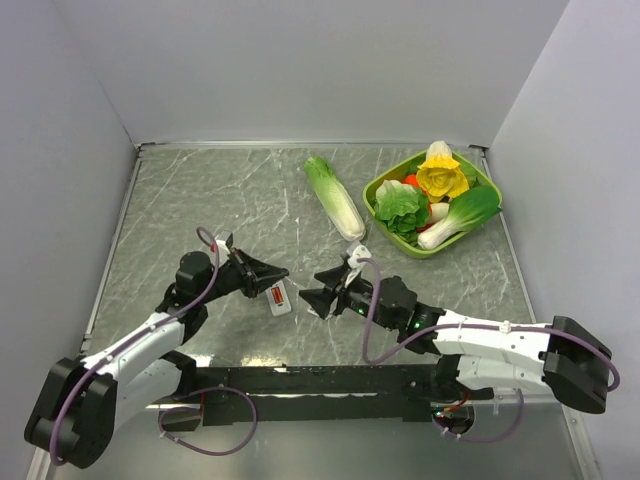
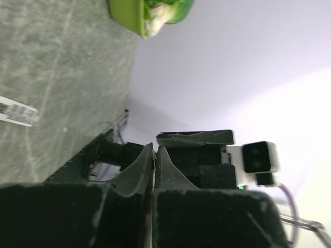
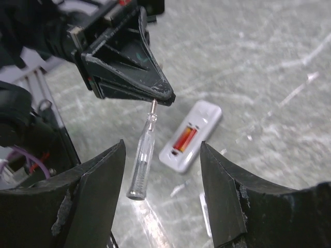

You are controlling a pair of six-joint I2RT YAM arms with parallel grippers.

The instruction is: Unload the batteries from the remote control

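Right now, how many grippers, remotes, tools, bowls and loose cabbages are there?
Grippers: 2 (left gripper, right gripper)
Remote: 1
Tool: 1
Bowl: 1
Loose cabbage: 1
Total: 6

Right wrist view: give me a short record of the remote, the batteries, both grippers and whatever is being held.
remote control: flat on the table, recess open and facing up
batteries: red-orange shows inside the recess; count unclear
left gripper: shut on one end of a thin clear stick
stick: sticks out level toward the right gripper, above the table
right gripper: open, holding nothing, facing the stick and remote
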